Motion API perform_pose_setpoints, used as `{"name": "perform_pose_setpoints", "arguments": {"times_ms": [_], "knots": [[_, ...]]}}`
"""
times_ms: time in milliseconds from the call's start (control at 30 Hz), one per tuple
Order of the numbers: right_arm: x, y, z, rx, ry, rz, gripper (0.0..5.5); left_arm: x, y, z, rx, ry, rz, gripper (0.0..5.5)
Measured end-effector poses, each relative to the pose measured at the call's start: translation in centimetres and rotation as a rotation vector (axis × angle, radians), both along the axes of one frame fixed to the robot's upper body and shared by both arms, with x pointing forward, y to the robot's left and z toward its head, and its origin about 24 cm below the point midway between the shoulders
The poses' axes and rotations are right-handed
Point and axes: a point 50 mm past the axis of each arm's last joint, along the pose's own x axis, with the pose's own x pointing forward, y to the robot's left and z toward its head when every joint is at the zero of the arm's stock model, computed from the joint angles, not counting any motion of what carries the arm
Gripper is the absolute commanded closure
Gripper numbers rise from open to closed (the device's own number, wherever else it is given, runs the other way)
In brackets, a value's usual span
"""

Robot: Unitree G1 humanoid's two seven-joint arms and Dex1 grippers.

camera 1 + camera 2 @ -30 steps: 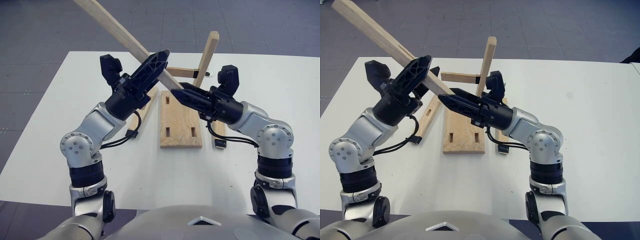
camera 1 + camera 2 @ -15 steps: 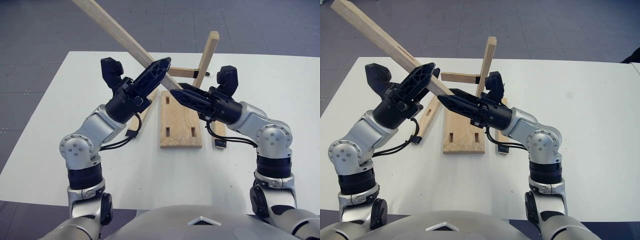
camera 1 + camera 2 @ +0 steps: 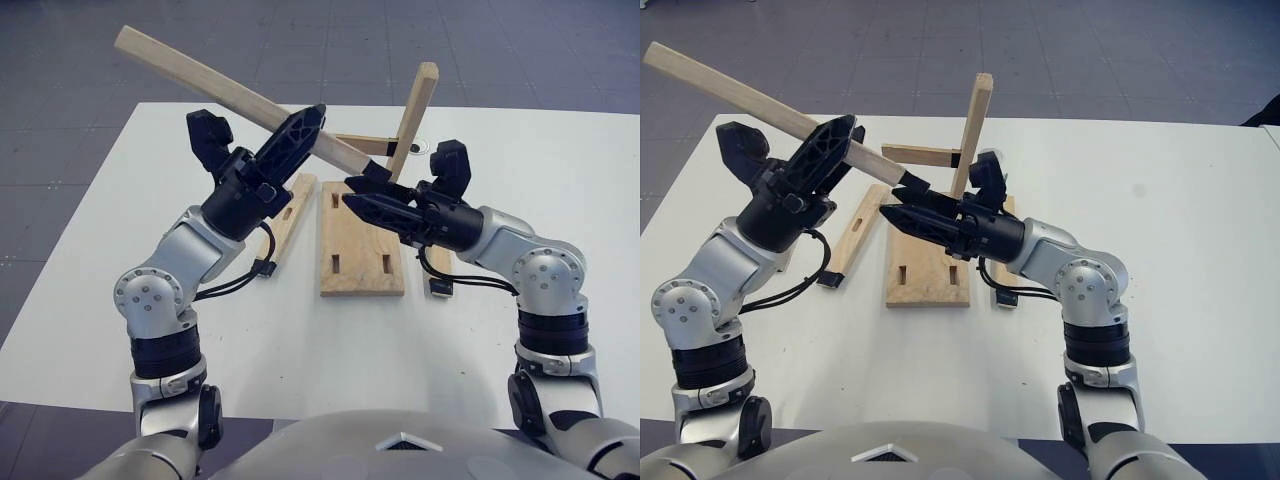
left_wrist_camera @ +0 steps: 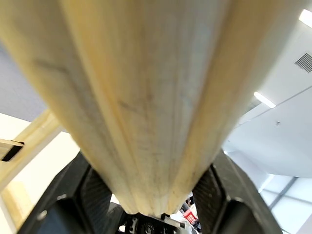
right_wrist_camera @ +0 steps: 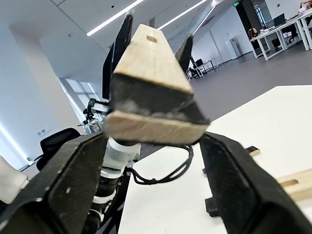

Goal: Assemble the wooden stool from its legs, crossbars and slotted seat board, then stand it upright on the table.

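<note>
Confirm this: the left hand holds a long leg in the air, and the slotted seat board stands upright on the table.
One slip: the left hand holds the long leg in the air, but the slotted seat board lies flat on the table; the left eye view shows it.

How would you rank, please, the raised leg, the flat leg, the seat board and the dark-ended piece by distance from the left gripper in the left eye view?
1. raised leg, clamped in the left gripper.
2. flat leg, on the table just below it.
3. seat board, centre of the table.
4. dark-ended piece, right of the board.
</note>
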Motion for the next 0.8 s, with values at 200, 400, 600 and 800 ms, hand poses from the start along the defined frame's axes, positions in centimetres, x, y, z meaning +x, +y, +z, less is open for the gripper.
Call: {"name": "perform_pose_setpoints", "arguments": {"times_ms": [200, 400, 600, 800], "knots": [[0.2, -1.8, -2.1, -0.159, 0.009, -0.070, 1.91, 1.0, 1.9, -0.2, 0.166, -0.050, 0.099, 3.45], [0.4, -2.8, -4.0, -0.288, -0.004, -0.113, 1.91, 0.5, 1.8, -1.3, 0.493, -0.181, -0.034, 3.45], [1.3, -3.5, -6.6, -0.606, -0.141, -0.208, 1.91, 1.1, 2.6, -2.2, 0.654, -0.228, 0.009, 3.45], [1.6, -3.4, -8.5, -0.879, -0.319, -0.277, 1.91, 1.2, 3.4, -2.1, 0.679, -0.235, 0.073, 3.45]]}}
